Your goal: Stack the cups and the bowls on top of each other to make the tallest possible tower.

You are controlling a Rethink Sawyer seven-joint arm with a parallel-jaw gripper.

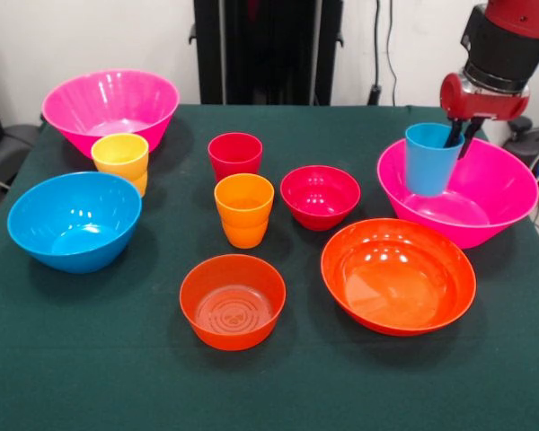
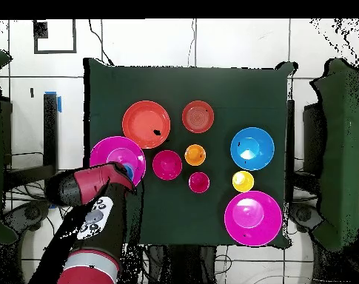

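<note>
My gripper (image 1: 463,136) is at the right, its fingers straddling the rim of the blue cup (image 1: 431,160). The cup is held slightly tilted inside the right pink bowl (image 1: 499,193), and the arm hides most of it in the overhead view. The other pink bowl (image 1: 110,103) is at the back left. The yellow cup (image 1: 120,160), red cup (image 1: 234,154) and orange cup (image 1: 243,208) stand upright and apart. The blue bowl (image 1: 74,220), crimson bowl (image 1: 320,195), small orange bowl (image 1: 232,301) and wide orange bowl (image 1: 397,274) sit singly on the cloth.
The dark green table cloth (image 1: 90,359) covers the whole table. The robot's black pedestal (image 1: 268,49) stands behind the far edge. In the overhead view the red arm (image 2: 86,188) reaches over the table's edge next to the pink bowl (image 2: 108,151).
</note>
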